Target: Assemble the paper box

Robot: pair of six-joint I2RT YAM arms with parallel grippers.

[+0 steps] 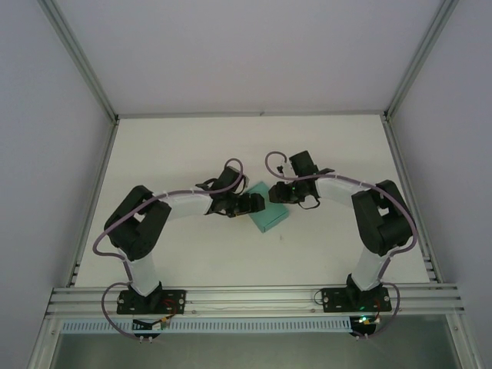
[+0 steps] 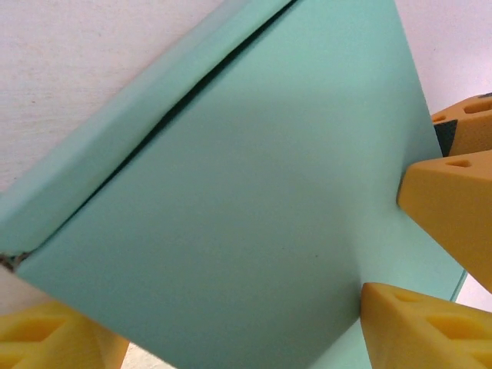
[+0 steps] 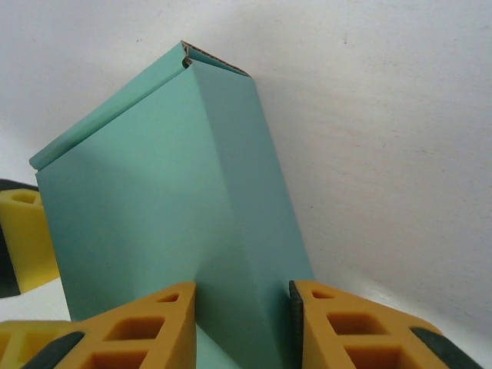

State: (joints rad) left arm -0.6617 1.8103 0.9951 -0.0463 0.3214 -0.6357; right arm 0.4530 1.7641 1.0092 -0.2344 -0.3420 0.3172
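On white table [image 1: 177,150], right tool [image 3: 242,323] pinches slim paper box [image 1: 269,215], left tool still open at it.

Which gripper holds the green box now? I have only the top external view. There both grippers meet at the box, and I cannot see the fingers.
Observer: In the right wrist view, the right gripper is closed on the paper box, with one finger on each side of a folded edge.
Operator: And the left one?
Observer: In the left wrist view, the left gripper has its fingers wide apart, with the wide panel of the box between them. I cannot tell if they clamp it.
Operator: Is the box fully closed?
Observer: No. The left wrist view shows a dark gap under the long flap.
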